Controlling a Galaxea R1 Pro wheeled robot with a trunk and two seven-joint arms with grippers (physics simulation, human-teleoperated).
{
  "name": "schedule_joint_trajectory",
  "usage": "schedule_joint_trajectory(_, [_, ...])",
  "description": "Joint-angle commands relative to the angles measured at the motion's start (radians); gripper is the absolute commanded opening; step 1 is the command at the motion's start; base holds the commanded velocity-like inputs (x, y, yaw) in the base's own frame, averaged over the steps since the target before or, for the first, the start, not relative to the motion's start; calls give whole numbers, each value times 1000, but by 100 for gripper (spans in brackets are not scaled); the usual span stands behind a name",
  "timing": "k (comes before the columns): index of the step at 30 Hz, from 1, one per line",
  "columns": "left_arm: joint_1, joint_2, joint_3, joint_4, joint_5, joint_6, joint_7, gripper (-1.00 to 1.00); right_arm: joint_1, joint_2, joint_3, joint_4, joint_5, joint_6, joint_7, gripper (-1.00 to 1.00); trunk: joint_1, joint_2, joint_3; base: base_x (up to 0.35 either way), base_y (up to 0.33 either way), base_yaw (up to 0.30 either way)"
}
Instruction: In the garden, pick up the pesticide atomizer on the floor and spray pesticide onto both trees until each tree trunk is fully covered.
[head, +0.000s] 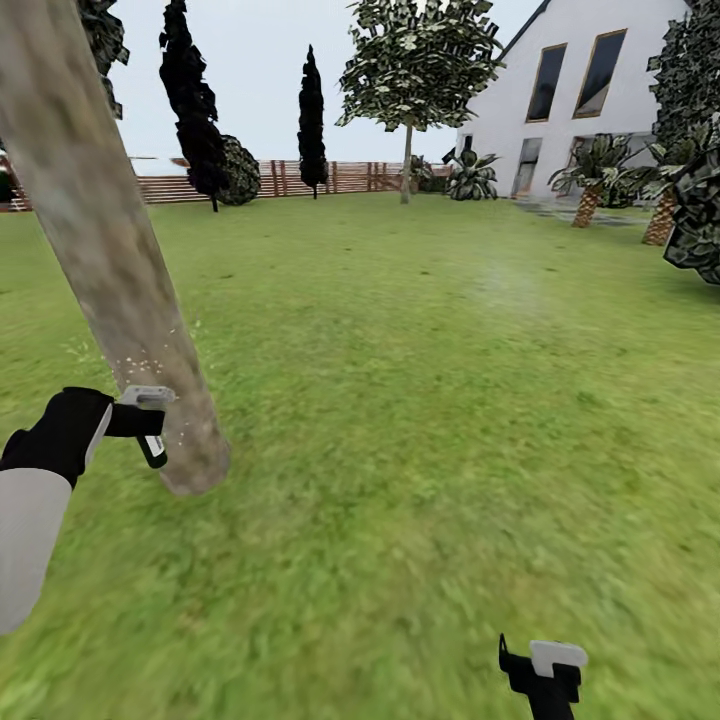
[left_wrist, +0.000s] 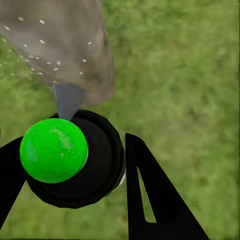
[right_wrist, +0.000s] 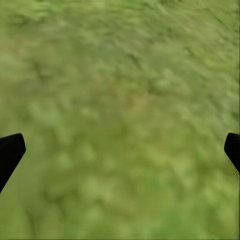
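Standing on the garden (head: 420, 330) lawn, close up against a thick pale tree trunk (head: 110, 260) that leans across the near left of the head view. Left gripper (head: 150, 425) clamped around the pesticide atomizer (left_wrist: 75, 160), held low and just beside the base of that trunk. Black round body with a bright green ball cap (left_wrist: 54, 150) on top in the left wrist view, grey nozzle (left_wrist: 67, 100) aimed right at the bark. Tiny whitish pesticide (left_wrist: 42, 50) specks scattered over the lower trunk, plus a few floating over the grass next to it. Right gripper (head: 545, 675) hanging low at the near right, fingers (right_wrist: 10, 152) spread wide apart with just grass (right_wrist: 125, 115) between them, holding nothing. Far off: second pale-trunked tree (head: 407, 150) near the white house (head: 590, 90), brown slat fence (head: 330, 178) along the back, two skinny black trees (head: 195, 100) on the far left. Can't tell how far round the trunk the specks go.
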Motion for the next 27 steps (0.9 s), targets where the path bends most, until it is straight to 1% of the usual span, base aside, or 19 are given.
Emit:
schedule_joint_trajectory(1, [-1, -1, 4, -1, -10, 3, -9, -100, 0, 0, -3, 0, 7, -2, -4, 100, 0, 0, -1, 143, -274, 262])
schedule_joint_trajectory(6, [-1, -1, 3, -2, -11, 3, -8, -100, 0, 0, -3, 0, 7, -2, -4, 100, 0, 0, -1, 113, -274, 242])
schedule_joint_trajectory(17, [-1, 0, 4, -1, -13, 3, -8, -100, 0, 1, -3, 0, 7, -2, -4, 100, 0, 0, -1, 128, -271, 14])
schedule_joint_trajectory(20, [1, 2, 2, 6, -16, 2, -7, -100, 0, 2, -3, 0, 7, -2, -4, 100, 0, 0, -1, 151, -268, 213])
schedule_joint_trajectory(23, [42, 1, 1, 4, -17, 0, 5, -100, -1, 2, -3, 0, 7, -2, -4, 100, 0, 0, -1, 148, -268, 272])
schedule_joint_trajectory(25, [65, 1, 2, 3, -14, -2, 33, -100, 0, 2, -3, 0, 7, -2, -4, 100, 0, 0, -1, 147, -268, 276])
schedule_joint_trajectory(27, [76, -3, 3, 7, -11, -4, 53, -100, 0, 3, -3, 0, 7, -2, -4, 100, 0, 0, -1, 147, -268, 276])
